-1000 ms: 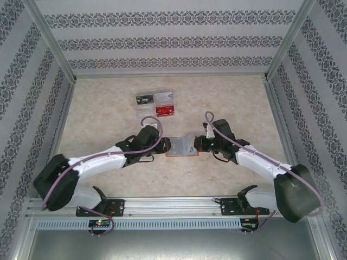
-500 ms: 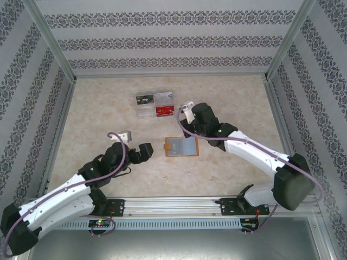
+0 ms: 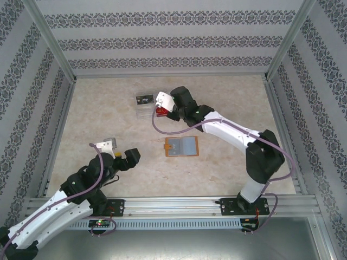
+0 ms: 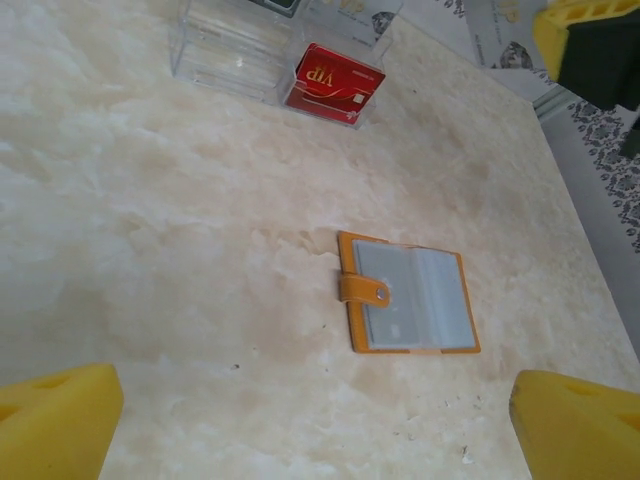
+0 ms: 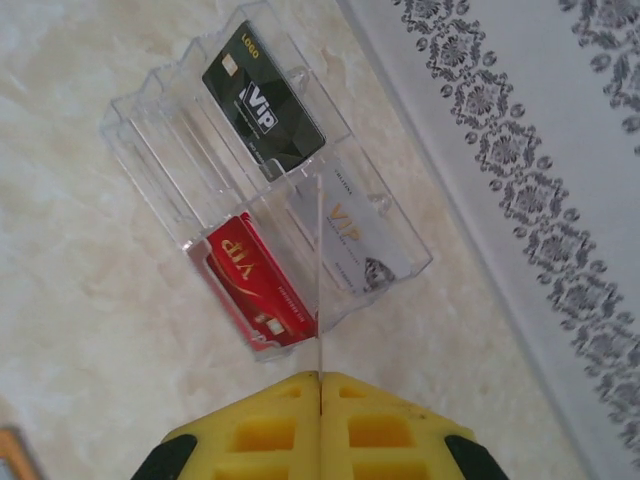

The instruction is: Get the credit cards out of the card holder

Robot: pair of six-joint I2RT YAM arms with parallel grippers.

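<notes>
Right tool (image 5: 320, 380) moved over tray (image 5: 160, 170), pinching card (image 5: 319, 260) (edge-on) | left tool (image 4: 315, 390) retreated, wide

Your top camera hangs high behind the arm bases (image 3: 100, 208) and looks down over the whole worktop (image 3: 108, 124), bases at 6 o'clock, back wall (image 3: 173, 43) at 12. Your left wrist camera sits low, facing about 2 o'clock across the worktop, with the card holder (image 4: 408, 293) near and the clear tray (image 4: 230, 55) farther off. Your right wrist camera looks almost straight down, close over that tray. All three views share the tray and its red card (image 4: 335, 80).
</notes>
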